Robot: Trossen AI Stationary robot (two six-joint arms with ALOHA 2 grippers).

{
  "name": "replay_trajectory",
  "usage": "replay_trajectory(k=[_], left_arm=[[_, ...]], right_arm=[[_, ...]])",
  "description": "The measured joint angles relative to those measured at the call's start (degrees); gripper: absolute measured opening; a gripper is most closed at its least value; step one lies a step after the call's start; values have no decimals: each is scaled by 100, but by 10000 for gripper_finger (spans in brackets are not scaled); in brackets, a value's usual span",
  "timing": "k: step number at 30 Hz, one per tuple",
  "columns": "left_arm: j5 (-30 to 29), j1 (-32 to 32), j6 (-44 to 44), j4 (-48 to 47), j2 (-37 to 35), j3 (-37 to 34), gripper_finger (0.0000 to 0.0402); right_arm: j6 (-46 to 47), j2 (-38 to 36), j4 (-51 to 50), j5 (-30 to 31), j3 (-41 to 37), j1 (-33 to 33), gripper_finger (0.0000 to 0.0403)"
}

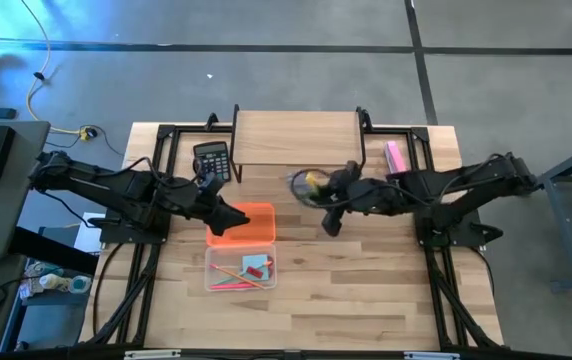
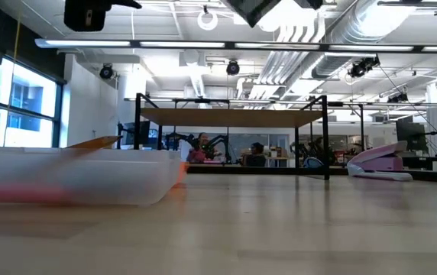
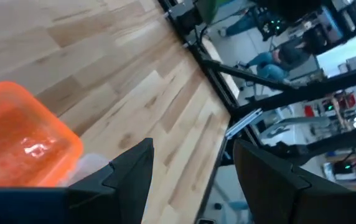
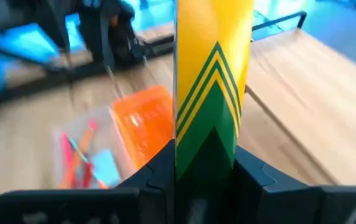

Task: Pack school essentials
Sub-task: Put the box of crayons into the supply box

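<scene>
My right gripper (image 1: 322, 187) is shut on the small yellow-green crayon box (image 4: 213, 74), held above the table near its middle, in front of the raised shelf. The clear container (image 1: 241, 268) sits toward the near edge with pink and orange pencils (image 1: 234, 276), a light-blue notepad (image 1: 255, 264) and a tiny red piece inside. Its orange lid (image 1: 246, 224) lies just beyond it. My left gripper (image 1: 232, 217) hovers open over that lid (image 3: 16, 134), with nothing between its fingers (image 3: 134, 171). My right gripper pinches the crayon box between its two fingers (image 4: 165, 168) at the box's green end (image 4: 210, 146). The rest of the box sticks out ahead of the fingers. The box is lifted clear of the table.
A black calculator (image 1: 211, 159) lies at the far left beside the raised wooden shelf (image 1: 296, 140). A pink stapler (image 1: 396, 157) lies at the far right, seen also in the low view (image 2: 379, 162). Bare wood stretches right of the container. People show in the room behind.
</scene>
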Motion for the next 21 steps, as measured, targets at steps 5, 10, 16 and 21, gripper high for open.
replay_trajectory(k=[5,10,16,21], left_arm=[[-23,58,-398,309,108,2,211],[-39,193,-1148,628,210,0,211],[-139,373,-2128,1229,398,-4,211],[-597,464,-2572,1533,502,-2,211]], right_arm=[[-1164,455,-600,47,450,20,88],[-2187,933,-1020,435,812,59,88],[-3633,1446,-1090,1471,1075,205,88],[-4421,1711,-1104,2770,1178,356,88]])
